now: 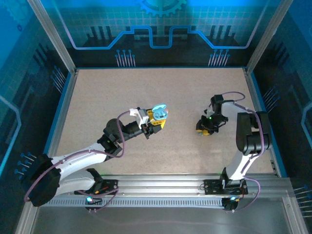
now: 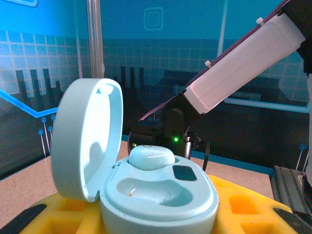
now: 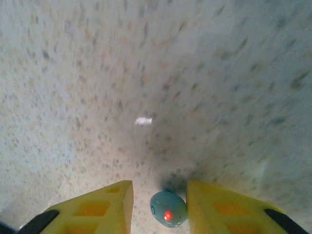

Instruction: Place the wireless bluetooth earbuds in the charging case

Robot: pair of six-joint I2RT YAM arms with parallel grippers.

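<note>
Right wrist: right claw (image 3: 160,192) open astride the teal earbud (image 3: 168,208), which looks tiny, light and slick; I'd pinch its sides gently. Left claw (image 1: 155,122) clamps the open charging case (image 2: 161,195).

The top camera overlooks the whole desk (image 1: 146,97) from behind. The left wrist camera faces the right arm (image 2: 243,58), which both show; the right wrist camera is close above the desk.

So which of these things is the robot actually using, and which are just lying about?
In the job:
- open pale teal plastic charging case, held in the left gripper
- rounded pale earbud seated in it
- small teal earbud with a red light, lying between the fingers of the right gripper

Just there:
- speckled beige table
- blue patterned walls
</note>
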